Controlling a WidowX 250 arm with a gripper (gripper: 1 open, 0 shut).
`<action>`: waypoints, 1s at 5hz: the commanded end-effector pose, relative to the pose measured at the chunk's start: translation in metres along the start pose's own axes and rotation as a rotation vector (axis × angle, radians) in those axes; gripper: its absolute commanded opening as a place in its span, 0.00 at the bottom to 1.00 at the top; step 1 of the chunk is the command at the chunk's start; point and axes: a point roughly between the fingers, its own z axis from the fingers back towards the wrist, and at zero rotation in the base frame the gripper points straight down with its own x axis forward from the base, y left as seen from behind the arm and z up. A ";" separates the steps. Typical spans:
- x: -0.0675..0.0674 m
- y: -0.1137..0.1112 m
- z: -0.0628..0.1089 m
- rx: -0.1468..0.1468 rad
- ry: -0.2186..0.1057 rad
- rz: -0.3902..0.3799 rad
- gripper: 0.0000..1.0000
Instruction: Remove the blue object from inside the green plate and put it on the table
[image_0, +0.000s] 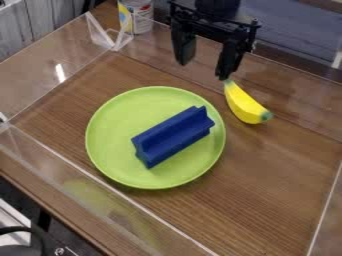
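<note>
We found the black pincer (210, 55) hanging above the far side of the table (287, 170), its two fingers spread wide and grasping nothing. Just below its right-hand finger in the picture lay a yellow banana (245, 102) on the wood. Nearer the camera, the blue block (174, 136) rested inside the green plate (114, 125), slightly right of its middle.

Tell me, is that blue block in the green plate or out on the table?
In the plate. The blue block lies flat on the green plate, fully within its rim, with no part on the table.
</note>
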 end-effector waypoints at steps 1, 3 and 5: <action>-0.007 0.004 -0.009 0.003 0.019 -0.018 1.00; -0.033 0.027 -0.039 0.006 0.015 -0.092 1.00; -0.038 0.045 -0.070 -0.004 -0.012 -0.170 1.00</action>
